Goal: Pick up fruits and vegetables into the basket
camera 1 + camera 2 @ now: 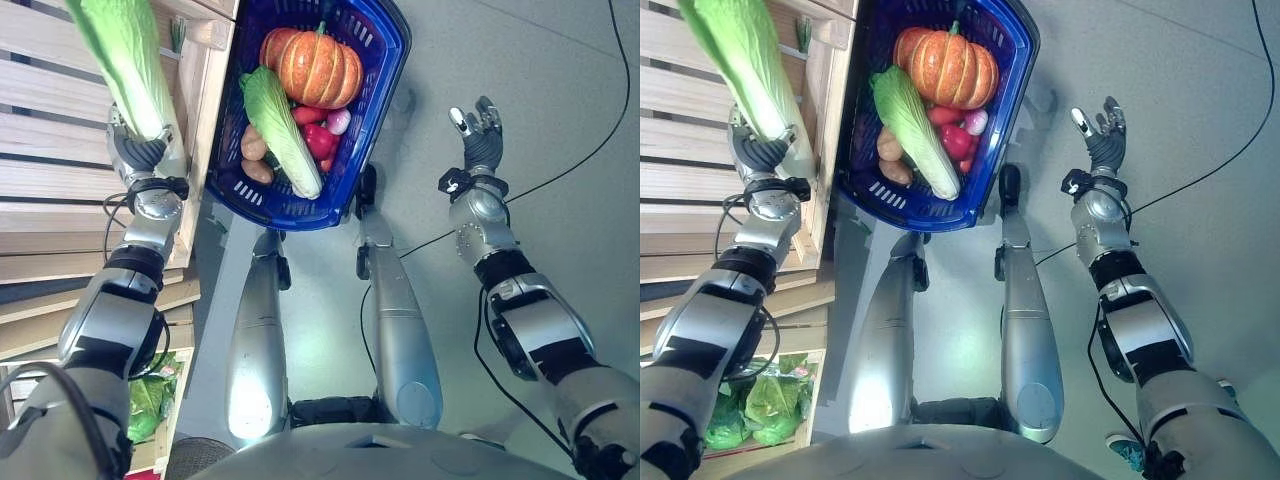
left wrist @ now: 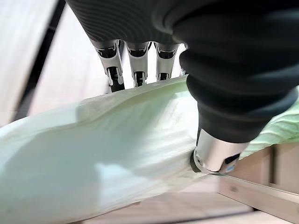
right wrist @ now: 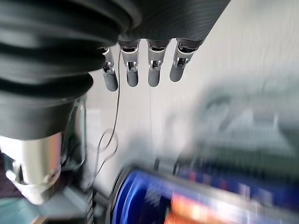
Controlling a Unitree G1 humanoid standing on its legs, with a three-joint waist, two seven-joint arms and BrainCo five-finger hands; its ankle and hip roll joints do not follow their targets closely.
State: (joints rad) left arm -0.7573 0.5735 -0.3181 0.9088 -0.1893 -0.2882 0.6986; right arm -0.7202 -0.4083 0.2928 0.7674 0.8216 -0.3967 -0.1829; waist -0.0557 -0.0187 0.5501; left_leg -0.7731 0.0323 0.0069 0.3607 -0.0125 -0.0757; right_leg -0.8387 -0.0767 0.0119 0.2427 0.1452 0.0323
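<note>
Below wooden shelf (image 1: 680, 190), leafy greens (image 1: 760, 405).

Produce shop, slatted wooden crates (image 1: 60, 120), greens below (image 1: 765, 405), blue shopping basket (image 1: 385, 75)

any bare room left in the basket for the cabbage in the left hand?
Little. The blue plastic basket is crowded: the orange pumpkin fills the far end, a pale green napa cabbage lies along its length, and red and brown produce packs the gaps. The napa cabbage in the left hand probably has to go on top. The right hand hangs open over bare grey floor.
</note>
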